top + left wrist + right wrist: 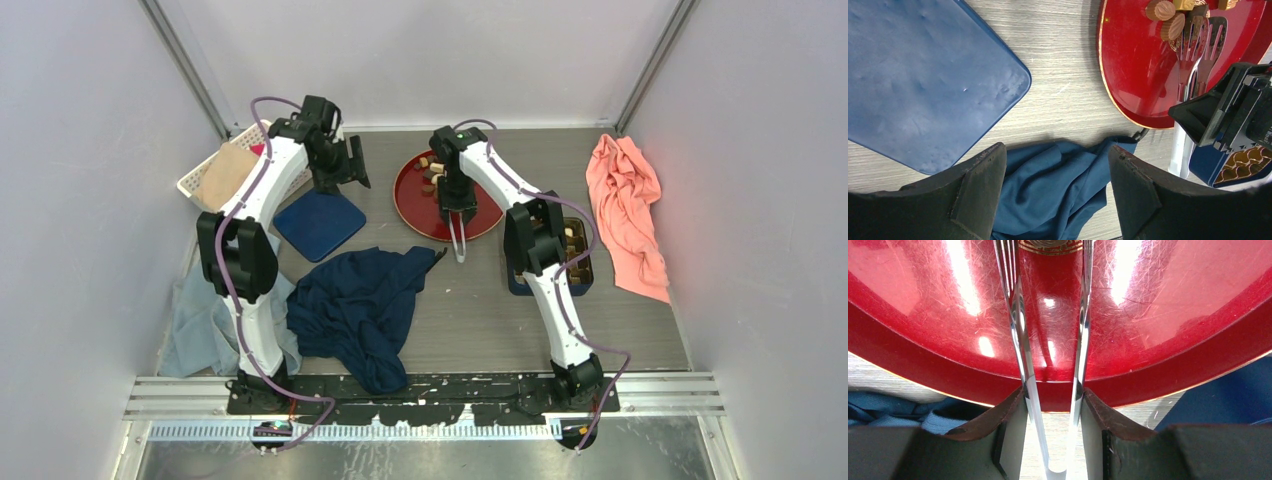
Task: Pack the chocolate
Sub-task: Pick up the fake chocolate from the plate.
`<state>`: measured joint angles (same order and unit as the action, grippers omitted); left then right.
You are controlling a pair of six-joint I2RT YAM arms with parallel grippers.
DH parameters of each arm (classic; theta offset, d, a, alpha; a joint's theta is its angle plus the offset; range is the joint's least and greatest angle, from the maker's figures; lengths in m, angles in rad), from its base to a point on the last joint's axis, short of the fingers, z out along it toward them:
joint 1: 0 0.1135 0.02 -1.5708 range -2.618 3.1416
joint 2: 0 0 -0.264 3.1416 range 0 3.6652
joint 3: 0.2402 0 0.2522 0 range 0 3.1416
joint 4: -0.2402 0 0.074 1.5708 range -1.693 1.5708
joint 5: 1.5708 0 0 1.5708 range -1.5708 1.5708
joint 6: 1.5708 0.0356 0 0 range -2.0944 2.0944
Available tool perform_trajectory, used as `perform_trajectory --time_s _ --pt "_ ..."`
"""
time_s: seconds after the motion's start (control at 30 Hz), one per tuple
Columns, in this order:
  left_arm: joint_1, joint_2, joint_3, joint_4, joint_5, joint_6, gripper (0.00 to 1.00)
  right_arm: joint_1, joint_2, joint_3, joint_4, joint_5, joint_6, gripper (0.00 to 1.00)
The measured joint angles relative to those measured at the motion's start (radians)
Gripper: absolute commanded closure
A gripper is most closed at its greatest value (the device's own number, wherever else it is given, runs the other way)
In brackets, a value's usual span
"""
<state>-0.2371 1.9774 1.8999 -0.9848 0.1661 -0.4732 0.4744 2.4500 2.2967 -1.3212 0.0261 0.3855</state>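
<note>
While right jaws pinch tongs [1018, 325], left wrist shows tips beside chocolate [1161, 10], left jaws wide, empty.

Bright, even white light from above fills the top view; shadows on the tabletop [480, 300] are soft and faint. The pink cloth [628, 215] throws a reddish glow on the right wall [745, 200]. In the right wrist view the tray [1168, 315] carries broad white glare streaks and the tongs [1020, 340] gleam like mirrors. The left tool's fingers [978, 200] and the right tool's fingers [1128, 450] sit dark and soft-edged close to the lens
</note>
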Motion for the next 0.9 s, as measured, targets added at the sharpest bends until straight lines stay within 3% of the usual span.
perform_trajectory --time_s 0.23,0.9 --pt "0.0 0.015 0.013 0.0 0.01 -0.009 0.25 -0.001 -0.007 0.0 -0.008 0.01 -0.01 0.75" --pt "0.0 0.019 0.013 0.0 0.021 -0.016 0.25 0.0 -0.178 -0.098 -0.03 0.026 -0.016 0.77"
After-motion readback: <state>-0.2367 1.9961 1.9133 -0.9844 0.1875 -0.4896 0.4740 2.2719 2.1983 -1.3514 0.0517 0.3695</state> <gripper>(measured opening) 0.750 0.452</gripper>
